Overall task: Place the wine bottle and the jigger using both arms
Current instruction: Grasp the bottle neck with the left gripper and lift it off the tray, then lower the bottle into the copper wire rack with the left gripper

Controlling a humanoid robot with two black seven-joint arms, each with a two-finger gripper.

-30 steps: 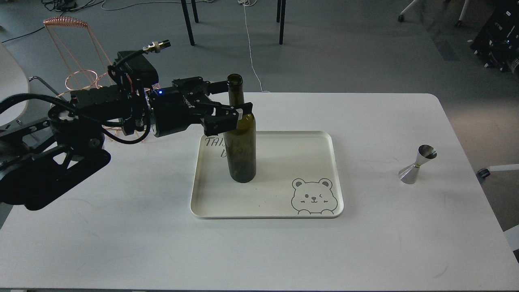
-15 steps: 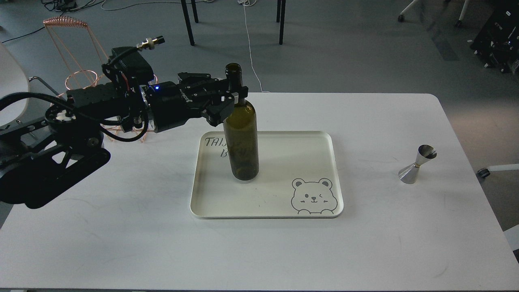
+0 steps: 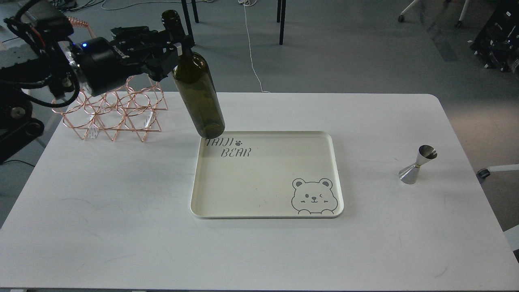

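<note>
The left claw (image 3: 175,40) is clamped on the neck of the wine bottle (image 3: 197,95), which hangs tilted in the air above the tray's (image 3: 263,213) far left corner. The jigger (image 3: 417,164) stands alone on the counter (image 3: 121,227), well to the right.

You're looking down on a white counter (image 3: 121,227) with rounded corners, set on a grey floor (image 3: 344,52). At twelve o'clock, thin black furniture legs (image 3: 281,22) stand on that floor, with a pale cable (image 3: 250,48) trailing toward the counter. At one to two o'clock sit chair casters (image 3: 401,18) and dark equipment (image 3: 496,36). Light is even and soft, shadows faint.
</note>
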